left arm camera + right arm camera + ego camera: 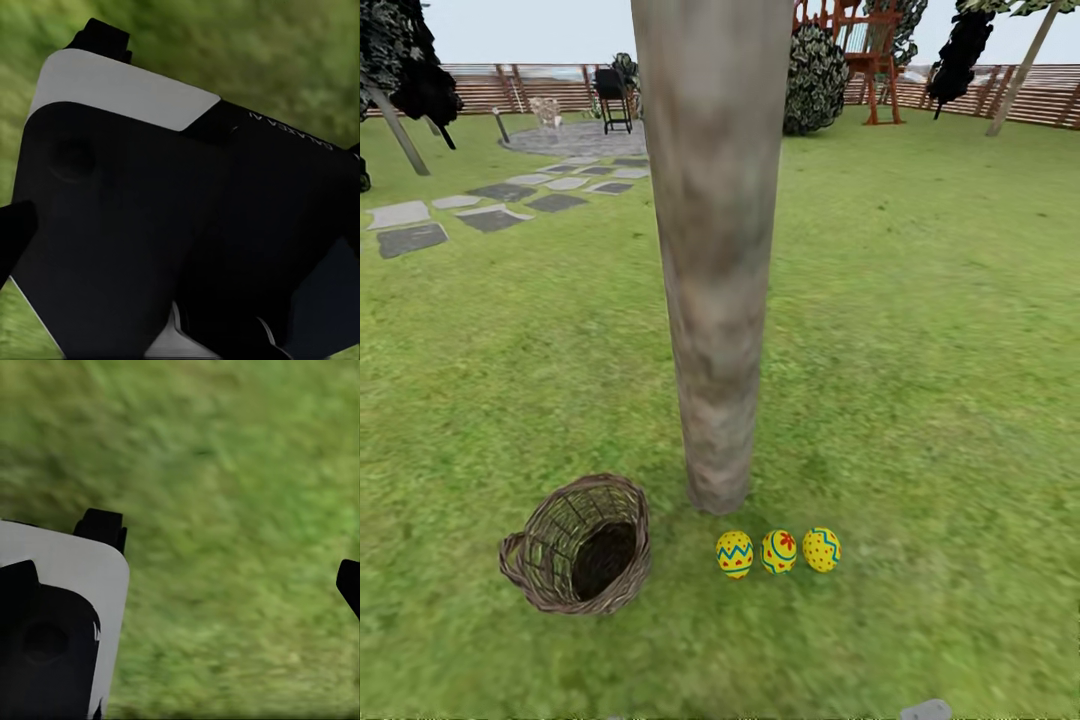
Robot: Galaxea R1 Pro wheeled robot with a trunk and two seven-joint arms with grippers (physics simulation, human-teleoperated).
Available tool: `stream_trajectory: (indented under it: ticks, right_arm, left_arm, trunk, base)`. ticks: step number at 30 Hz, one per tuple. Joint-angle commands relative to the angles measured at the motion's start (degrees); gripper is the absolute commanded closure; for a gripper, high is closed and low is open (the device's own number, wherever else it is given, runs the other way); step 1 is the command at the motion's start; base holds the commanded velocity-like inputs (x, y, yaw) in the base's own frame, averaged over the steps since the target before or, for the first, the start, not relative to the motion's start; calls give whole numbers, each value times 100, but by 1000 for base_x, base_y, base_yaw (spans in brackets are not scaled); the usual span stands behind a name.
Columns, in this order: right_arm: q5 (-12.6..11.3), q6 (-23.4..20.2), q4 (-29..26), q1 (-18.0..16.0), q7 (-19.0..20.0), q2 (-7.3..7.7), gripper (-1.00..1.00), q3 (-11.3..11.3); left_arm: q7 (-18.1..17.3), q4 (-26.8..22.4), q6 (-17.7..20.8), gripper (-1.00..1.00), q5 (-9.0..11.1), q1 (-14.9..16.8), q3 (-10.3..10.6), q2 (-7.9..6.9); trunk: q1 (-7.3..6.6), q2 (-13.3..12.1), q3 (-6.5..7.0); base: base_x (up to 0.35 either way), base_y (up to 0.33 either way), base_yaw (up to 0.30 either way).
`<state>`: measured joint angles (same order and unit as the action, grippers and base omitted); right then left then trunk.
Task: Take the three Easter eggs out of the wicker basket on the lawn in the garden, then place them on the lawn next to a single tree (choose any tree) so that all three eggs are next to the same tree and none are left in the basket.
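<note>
A: Head view, background first. The garden's slatted fence (510,90) runs along the back, with grey stepping stones (490,215) at far left and a red playset (870,60) just right of centre. The lawn (920,350) takes up everything nearer.

B: Task items?

A: The tree (715,260), a bare mottled trunk, stands mid-frame. The three Easter eggs lie in a row on the grass just in front of its foot: left egg (735,554), middle egg with the red flower mark (779,551), right egg (822,549). They sit close together; I cannot tell whether they touch. The wicker basket (582,545) stands upright beside them, mouth upward, and no egg shows in the part of its interior I can see.

B: So, judged status?

A: All three eggs beside one tree, basket apparently vacated. Placement looks complete, nothing left to move.

B: Left wrist view?

A: Blurred grass behind a dark robot housing with a white panel (120,94). Finger spacing: cannot tell.

B: Right wrist view?

A: Grass again. One dark fingertip (349,583) sits at the frame's far edge, well apart from the other side, with nothing between; I read the right gripper (225,562) as spread and carrying nothing.
</note>
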<state>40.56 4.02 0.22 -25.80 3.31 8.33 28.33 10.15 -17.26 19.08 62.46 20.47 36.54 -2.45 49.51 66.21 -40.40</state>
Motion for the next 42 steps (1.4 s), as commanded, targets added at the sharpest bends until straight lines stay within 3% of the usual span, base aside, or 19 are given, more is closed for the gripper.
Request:
stream_trajectory:
  ticks: [1,10,20,28,38,42]
  right_arm:
    - [28,17,0,0,21,2,-100,49]
    - [40,20,0,10,29,-1,-100,50]
    - [36,20,0,12,29,2,-100,50]
    - [73,126,4,13,29,-6,-100,50]
    - [60,235,65,16,29,-6,-100,50]
    - [41,363,66,16,29,-1,-100,50]
  left_arm:
    - [49,-14,9,-100,56,1,39,-1]
    - [49,262,-41,-100,54,1,37,57]
    - [49,602,-535,-100,54,1,37,101]
    - [49,705,-1028,-100,63,1,31,82]
    - [30,855,-1075,-100,106,2,3,35]
    - [21,942,-1068,-100,92,1,12,-100]
  trunk:
    - [-23,-39,10]
    - [-220,-400,212]
    - [-440,-801,479]
    - [-440,-801,549]
    - [-440,-801,638]
    - [-440,-801,673]
  base:
    - [0,0,0]
    - [0,0,-21]
    - [0,0,-61]
    - [0,0,-62]
    - [0,0,-27]
    - [0,0,0]
